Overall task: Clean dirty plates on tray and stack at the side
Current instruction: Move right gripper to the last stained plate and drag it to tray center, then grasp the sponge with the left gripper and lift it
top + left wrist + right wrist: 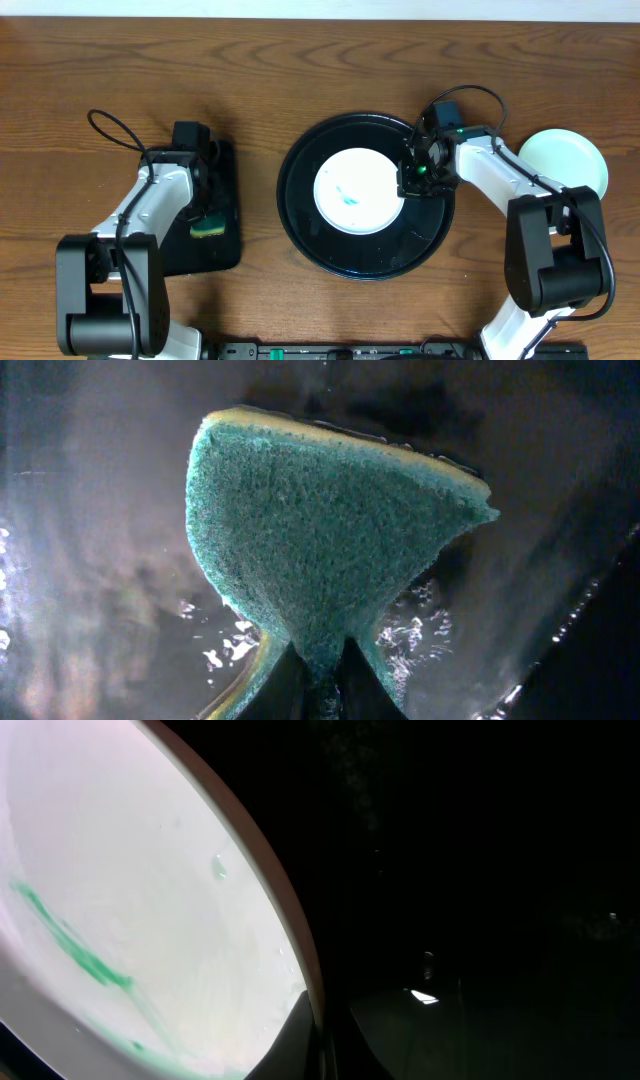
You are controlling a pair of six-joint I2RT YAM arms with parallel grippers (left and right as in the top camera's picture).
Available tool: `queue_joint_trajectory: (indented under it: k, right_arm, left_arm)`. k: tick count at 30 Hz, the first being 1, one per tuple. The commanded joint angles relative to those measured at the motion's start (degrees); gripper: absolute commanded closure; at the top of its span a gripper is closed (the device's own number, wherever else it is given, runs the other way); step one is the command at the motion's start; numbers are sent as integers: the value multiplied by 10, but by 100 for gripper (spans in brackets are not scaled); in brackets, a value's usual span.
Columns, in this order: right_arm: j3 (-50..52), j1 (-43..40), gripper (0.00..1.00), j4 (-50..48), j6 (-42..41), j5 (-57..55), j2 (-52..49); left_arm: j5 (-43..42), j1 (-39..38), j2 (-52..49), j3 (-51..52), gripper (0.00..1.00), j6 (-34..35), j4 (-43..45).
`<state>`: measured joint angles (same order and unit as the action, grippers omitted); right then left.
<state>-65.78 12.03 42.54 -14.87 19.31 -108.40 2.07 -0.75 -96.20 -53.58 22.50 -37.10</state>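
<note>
A white plate [357, 190] with a teal smear lies in the large round black tray [300, 215]. My right gripper [414, 183] is shut on this plate's right rim; the right wrist view shows the rim [265, 870] pinched between the fingers [322, 1045] and a green streak on the plate. A second, clean pale plate [566, 162] lies on the table at the far right. My left gripper [203, 212] is shut on a green sponge [320, 540] over the small rectangular black tray [225, 245]. A third plate is not in view.
The small rectangular tray's surface [90, 590] is wet and glossy around the sponge. The wooden table [300, 60] surrounds both trays. A black cable [110, 128] loops behind the left arm.
</note>
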Motion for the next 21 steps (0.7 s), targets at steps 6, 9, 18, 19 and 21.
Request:
queue_joint_trajectory:
  k: [6, 9, 18, 19, 21]
  right_arm:
    - [4, 20, 99, -4, 8, 11, -5]
    - [4, 21, 99, -8, 8, 11, -5]
    - [4, 21, 99, -12, 19, 11, -5]
    - [4, 21, 99, -12, 22, 11, -5]
    - [4, 21, 99, -12, 23, 11, -5]
  left_arm:
    - [15, -28, 151, -17, 93, -6, -45]
    - [40, -50, 216, -17, 93, -25, -57]
    - [173, -146, 380, -17, 93, -51, -66]
    - [187, -154, 394, -17, 93, -51, -65]
    - [220, -174, 431, -17, 93, -51, -63]
